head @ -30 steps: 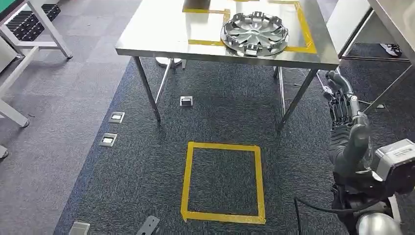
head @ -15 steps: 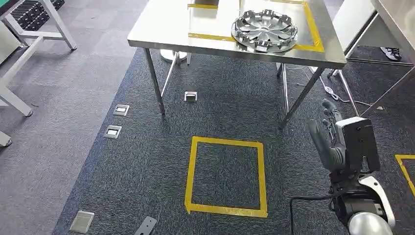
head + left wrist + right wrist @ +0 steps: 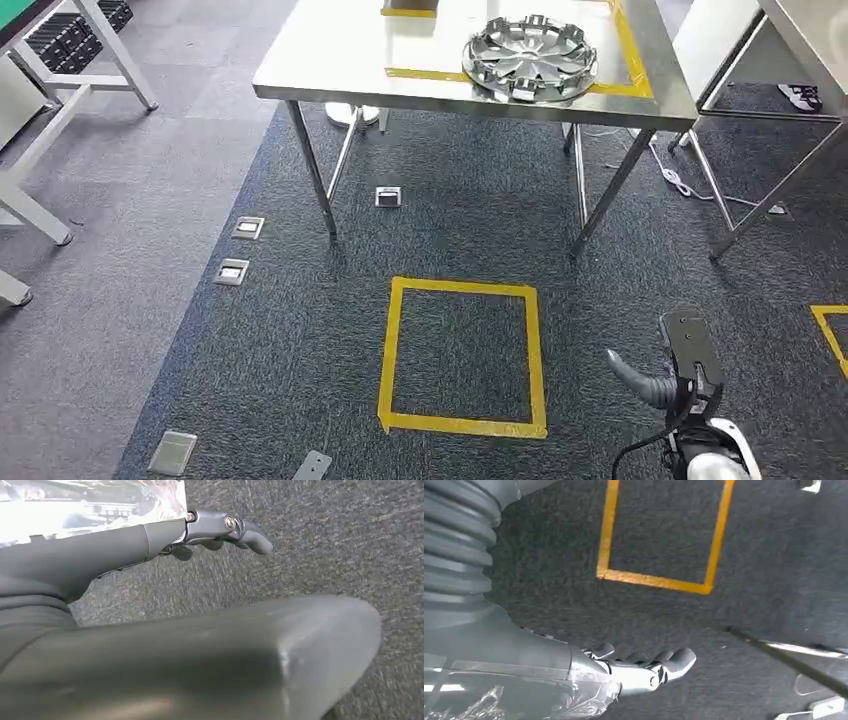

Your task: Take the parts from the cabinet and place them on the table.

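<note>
Ahead, a hubcap [image 3: 530, 58] lies on the steel table [image 3: 330, 60].

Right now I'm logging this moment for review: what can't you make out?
- Left hand: left wrist view, fingers hidden behind the thumb.
- Right hand: head view, fingers hidden behind the wrist.
- Tan object on the table: cut off by the head view's top edge.

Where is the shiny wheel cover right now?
In the head view the wheel cover lies on the steel table, toward its right end, inside the yellow tape outline.
</note>
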Robot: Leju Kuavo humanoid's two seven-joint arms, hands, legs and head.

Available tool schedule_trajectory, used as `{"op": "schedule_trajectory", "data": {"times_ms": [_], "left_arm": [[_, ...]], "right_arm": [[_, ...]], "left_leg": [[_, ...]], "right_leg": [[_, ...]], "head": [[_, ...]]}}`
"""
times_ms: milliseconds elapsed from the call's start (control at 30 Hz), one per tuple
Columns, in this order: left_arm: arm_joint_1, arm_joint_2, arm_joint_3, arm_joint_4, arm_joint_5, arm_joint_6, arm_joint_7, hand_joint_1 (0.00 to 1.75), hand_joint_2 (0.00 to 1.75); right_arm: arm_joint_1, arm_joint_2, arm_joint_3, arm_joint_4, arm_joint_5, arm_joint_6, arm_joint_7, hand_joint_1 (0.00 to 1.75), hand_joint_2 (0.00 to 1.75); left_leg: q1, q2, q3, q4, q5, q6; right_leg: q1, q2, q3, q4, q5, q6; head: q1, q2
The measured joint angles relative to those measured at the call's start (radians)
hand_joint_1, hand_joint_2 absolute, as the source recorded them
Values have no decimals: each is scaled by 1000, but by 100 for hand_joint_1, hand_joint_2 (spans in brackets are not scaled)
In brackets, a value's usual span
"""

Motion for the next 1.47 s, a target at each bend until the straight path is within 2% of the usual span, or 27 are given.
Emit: {"op": "schedule_trajectory", "data": {"times_ms": [67, 100, 167, 233, 267, 333, 400, 467, 533, 567, 700, 733, 800, 867, 900, 967, 1033, 1100, 1133, 1167, 1200, 1233, 1267, 1300, 1400, 1433, 1467], "left_arm": [[-4, -1, -2, 0, 1, -1, 0, 0, 175], [-7, -2, -6, 0, 2, -2, 0, 0, 175], [-4, -2, -15, 0, 8, -3, 6, 0, 175], [-4, -2, -20, 0, 13, -5, 20, 0, 175], [-6, -2, -21, 0, 15, -4, 28, 0, 175], [-4, -4, -15, 0, 7, -11, 38, 0, 175], [-1, -4, -2, 0, -18, -25, 41, 0, 175], [0, -4, 16, -3, -44, -39, 41, 0, 175], [-6, -6, 43, -15, -84, -58, 39, 0, 175], [-8, -7, 56, -18, -100, -66, 37, 0, 175], [4, -8, 119, -24, -172, -103, 32, 0, 175], [9, -7, 139, -25, -191, -111, 31, 0, 175], [22, -5, 176, -25, -227, -129, 29, 0, 175], [44, 1, 218, -24, -261, -146, 26, 0, 175], [57, 3, 241, -23, -280, -155, 25, 0, 175], [81, 7, 278, -18, -308, -171, 23, 0, 175], [103, 12, 322, -11, -344, -187, 21, 0, 175], [120, 16, 371, -4, -382, -206, 18, 0, 175], [128, 16, 394, -2, -401, -216, 16, 0, 175], [137, 16, 414, -1, -415, -223, 14, 0, 175], [147, 18, 442, 1, -435, -233, 13, 0, 175], [155, 18, 467, 1, -453, -242, 12, 0, 0], [160, 18, 495, 2, -473, -252, 10, 0, 0], [161, 18, 518, 2, -489, -260, 9, 0, 175], [166, 18, 577, 2, -536, -285, 4, 0, 175], [168, 18, 597, 2, -553, -293, 3, 0, 175], [171, 18, 617, 2, -569, -300, 2, 0, 175]], "right_arm": [[-1, 0, 2, 28, -3, 0, 3, 0, 175], [-2, 0, 5, 44, -6, 2, 23, 0, 175], [6, 0, 12, 92, -25, 16, 48, 0, 175], [20, 4, 30, 171, -99, 53, 2, 0, 175], [30, 10, 35, 219, -147, 71, -32, 0, 175], [55, 39, 40, 338, -199, 96, -83, 0, 175], [93, 59, 40, 417, -196, 113, -98, 0, 175], [109, 76, 39, 475, -185, 127, -109, 0, 175], [122, 94, 25, 547, -162, 144, -122, 0, 175], [128, 99, 20, 569, -154, 151, -127, 0, 175], [154, 130, -10, 648, -112, 184, -148, 0, 175], [158, 139, -21, 663, -101, 191, -153, 0, 175], [158, 158, -42, 687, -80, 207, -164, 0, 175], [160, 179, -64, 708, -61, 224, -173, 0, 175], [159, 190, -76, 716, -49, 233, -179, 0, 175], [157, 206, -98, 725, -34, 245, -187, 0, 175], [152, 224, -127, 731, -12, 259, -197, 0, 175], [149, 241, -156, 737, 10, 278, -208, 0, 175], [149, 247, -170, 740, 20, 286, -213, 0, 175], [150, 251, -182, 746, 28, 292, -218, 0, 175], [155, 259, -199, 754, 40, 301, -223, 0, 175], [159, 264, -214, 762, 50, 309, -227, 0, 175], [165, 271, -231, 772, 60, 316, -232, 0, 175], [171, 278, -245, 779, 69, 324, -235, 0, 175], [186, 294, -280, 797, 95, 345, -248, 0, 175], [191, 298, -293, 803, 105, 351, -253, 0, 0], [198, 304, -306, 809, 116, 360, -258, 0, 0]], "left_leg": [[-5, -1, 33, -74, 1, 5], [-5, -1, 45, -85, -10, 19], [-9, -5, 37, -81, -4, 30], [0, -5, 36, -92, 8, 48], [0, -5, 33, -92, 12, 54], [-2, -5, 27, -92, 15, 59], [-7, -5, 23, -91, 17, 61], [-10, -3, 20, -89, 19, 59], [-11, -2, 21, -89, 20, 57], [-16, -2, 19, -87, 20, 52], [-13, -1, 17, -90, 28, 25], [-11, -1, 10, -79, 14, 19], [-10, -1, -20, 8, -58, 10], [-9, -1, -71, 163, -133, 5], [-9, -1, -81, 200, -142, 4], [-9, -1, -46, 148, -100, 6], [-10, -1, 47, -22, -19, 14], [-13, -1, 78, -98, -29, 24], [-15, -2, 75, -90, -28, 31], [-13, -2, 73, -96, -29, 30], [-14, -3, 74, -96, -28, 31], [-16, -3, 73, -96, -28, 32], [-16, -3, 73, -96, -26, 35], [-17, -3, 73, -96, -26, 36], [-17, -1, 73, -96, -27, 38], [-17, -1, 74, -96, -27, 39], [-18, -1, 74, -96, -28, 40]], "right_leg": [[5, 3, -6, 17, -7, 13], [4, 3, -15, 21, -5, 18], [1, 1, -17, 15, 5, 31], [2, 1, -20, 18, -1, 39], [1, 2, -35, 55, -38, 44], [-3, 2, -101, 214, -125, 50], [-5, 2, -139, 305, -150, 52], [-5, 2, -101, 242, -104, 48], [-3, 2, 5, 58, -28, 37], [0, 2, 28, 15, -42, 31], [7, 5, 21, 9, -30, 12], [-2, 2, 23, 1, -22, 4], [0, 2, 21, 0, -19, -4], [3, 2, 20, 1, -17, -7], [4, 2, 18, 2, -17, -8], [5, 2, 15, 6, -16, -8], [5, 3, 15, 13, -18, -5], [13, 3, 6, 25, -22, 5], [11, 0, 1, 24, -17, 12], [13, 1, -2, 27, -31, 5], [11, 0, -2, 26, -20, 1], [11, 0, 0, 24, -20, 3], [10, 0, 1, 22, -18, 6], [9, 1, 2, 20, -16, 9], [8, 4, 4, 15, -13, 13], [8, 4, 5, 15, -13, 13], [8, 4, 5, 14, -13, 13]], "head": [[-5, 0], [-5, 0], [-3, 0], [-1, 0], [7, 0], [13, 0], [17, 0], [18, 0], [18, 0], [19, 0], [18, 0], [18, 0], [10, 0], [7, 0], [7, 0], [4, 0], [2, 0], [-1, 0], [0, 0], [0, 0], [2, 0], [2, 0], [2, 0], [2, 0], [2, 0], [2, 0], [2, 0]]}}
